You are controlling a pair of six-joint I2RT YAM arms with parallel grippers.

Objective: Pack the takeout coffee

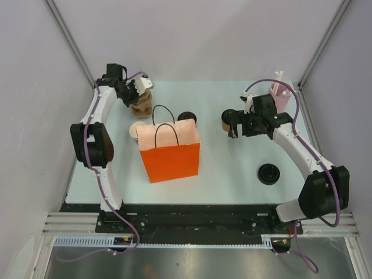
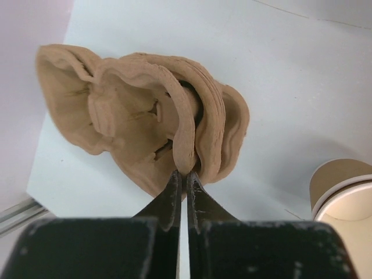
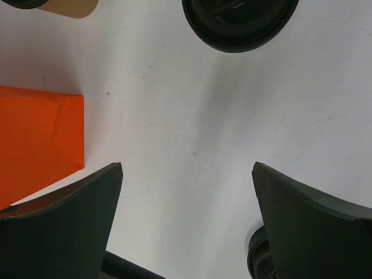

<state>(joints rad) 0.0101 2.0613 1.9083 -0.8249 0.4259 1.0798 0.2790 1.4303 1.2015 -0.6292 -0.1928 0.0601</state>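
While left gripper [image 2: 185, 174] pinches pulp tray [image 2: 133, 110] | right gripper [image 3: 187, 168] wide | open cup [image 1: 136, 129] beside bag [image 1: 170, 160]

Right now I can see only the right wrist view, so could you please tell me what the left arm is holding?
Observer: The left arm's fingers are shut on the edge of a brown moulded-pulp cup tray, over at the far left.
Operator: Thank you. Is anything standing on the other side of the orange bag from me?
Observer: Yes, an open paper cup with no lid stands upright right beside the bag's left edge.
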